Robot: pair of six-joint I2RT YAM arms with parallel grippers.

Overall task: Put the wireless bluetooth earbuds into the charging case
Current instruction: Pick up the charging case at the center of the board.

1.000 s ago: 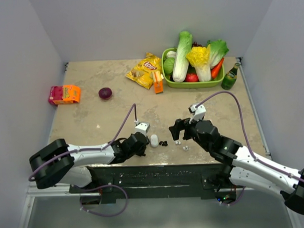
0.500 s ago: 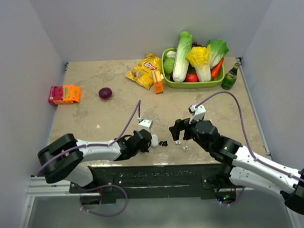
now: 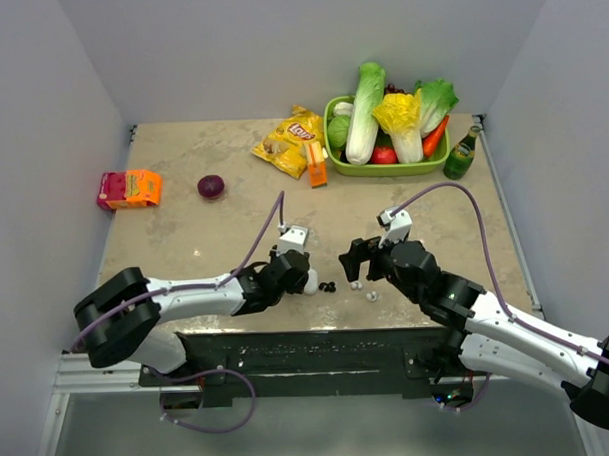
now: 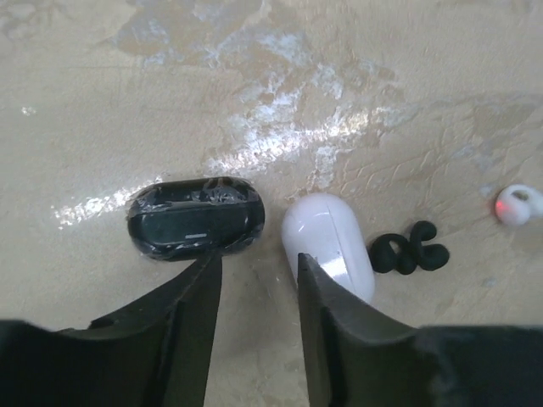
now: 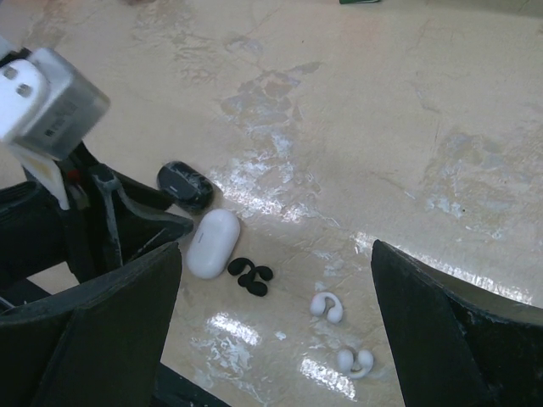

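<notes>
Two closed pill-shaped charging cases lie side by side, a black one (image 4: 195,219) and a white one (image 4: 329,246). Just right of the white case (image 5: 212,242) lies the black pair of earbuds (image 5: 251,275), touching each other. Two white earbuds (image 5: 326,307) (image 5: 355,362) lie apart farther right. My left gripper (image 4: 257,275) is open, with bare table between its fingers; one tip stands by the black case, the other at the white case's near side. My right gripper (image 5: 276,250) hovers wide open above the earbuds and holds nothing.
At the back right stands a green basket (image 3: 387,168) of vegetables with a green bottle (image 3: 462,154) beside it. A yellow chips bag (image 3: 289,140) and an orange box (image 3: 315,170) lie left of the basket. A purple onion (image 3: 211,186) and a red-orange pack (image 3: 129,188) sit far left.
My left gripper has slid forward up to the two cases, and its jaws have gone from shut to open. The right arm has not moved.
</notes>
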